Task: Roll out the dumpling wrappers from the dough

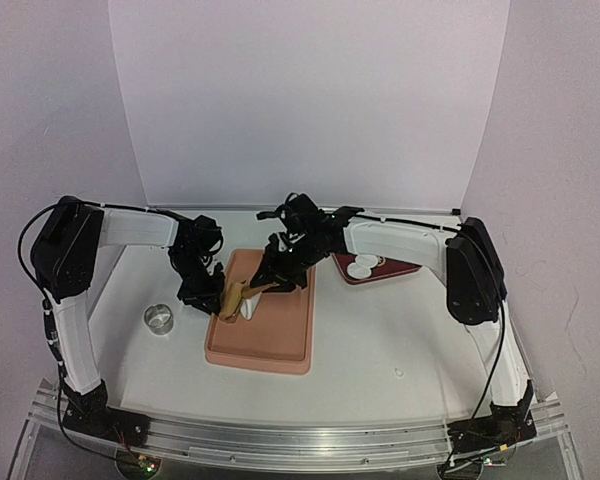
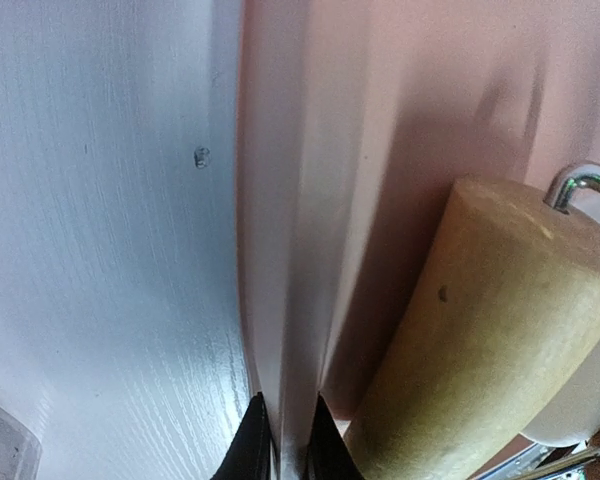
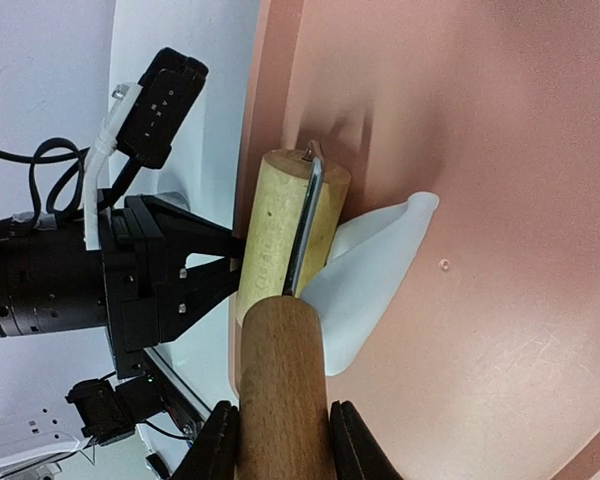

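The right pincer is clamped on the dark wooden handle of the roller, whose pale drum lies on the dough, a white sheet with one end curling up. The dough sits on the pink board, close to its left edge. The left pincer pinches that edge's rim. Two dumpling wrappers lie on a dark red plate, right of the board's far end. A metal ring cutter stands on the white table, left of the board.
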You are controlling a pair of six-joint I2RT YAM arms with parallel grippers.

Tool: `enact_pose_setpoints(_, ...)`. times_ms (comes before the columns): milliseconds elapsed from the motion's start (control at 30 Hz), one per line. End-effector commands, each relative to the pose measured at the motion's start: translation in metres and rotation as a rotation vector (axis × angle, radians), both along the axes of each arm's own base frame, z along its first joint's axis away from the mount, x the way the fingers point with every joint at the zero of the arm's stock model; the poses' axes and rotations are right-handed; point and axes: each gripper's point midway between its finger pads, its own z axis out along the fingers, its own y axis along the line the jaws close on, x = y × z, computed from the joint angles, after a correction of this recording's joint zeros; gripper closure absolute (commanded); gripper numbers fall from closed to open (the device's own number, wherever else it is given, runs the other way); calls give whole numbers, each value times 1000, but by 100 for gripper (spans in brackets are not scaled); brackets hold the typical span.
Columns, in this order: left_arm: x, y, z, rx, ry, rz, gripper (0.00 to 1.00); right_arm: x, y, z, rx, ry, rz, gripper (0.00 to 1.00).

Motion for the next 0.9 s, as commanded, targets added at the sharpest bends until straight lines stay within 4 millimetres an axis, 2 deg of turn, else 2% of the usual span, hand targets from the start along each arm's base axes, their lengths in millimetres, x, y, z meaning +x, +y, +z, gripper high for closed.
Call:
enact_pose_setpoints(0,-19,15,-42,79,70,0,100,-24,-59,-44,-366,38,71,100)
enact_pose_setpoints(67,-19,16,-40,84,64,-6,100,-22,-35,21,-218,-12,75,100)
enact_pose_setpoints(167,-19,17,-40,84,61,-10,100,-30,-21,79,-99,-58,89,100)
enact_pose_setpoints(233,-20,17,-40,83,59,-11,100,-40,-18,108,-48,-77,92,100)
enact_pose_setpoints(267,-20,17,-40,83,58,-11,100,-42,-18,112,-42,-79,91,100)
enact_pose_setpoints(300,-21,18,-40,84,57,-12,100,-47,-17,125,-18,-81,86,100)
enact_pose_setpoints(367,-21,17,-39,82,55,-16,100,-49,-22,138,-11,-90,56,100)
enact_pose_setpoints(433,-22,18,-39,81,55,-17,100,-49,-33,148,-19,-98,5,100)
enact_pose_setpoints(533,-22,18,-38,77,53,-19,100,-51,-45,147,-45,-83,-41,100)
enact_pose_setpoints(700,-24,16,-37,70,46,-25,100,-47,-59,114,-162,-55,-101,100)
enact_pose_setpoints(867,-27,14,-37,72,46,-25,100,-35,-47,94,-195,-41,-113,100)
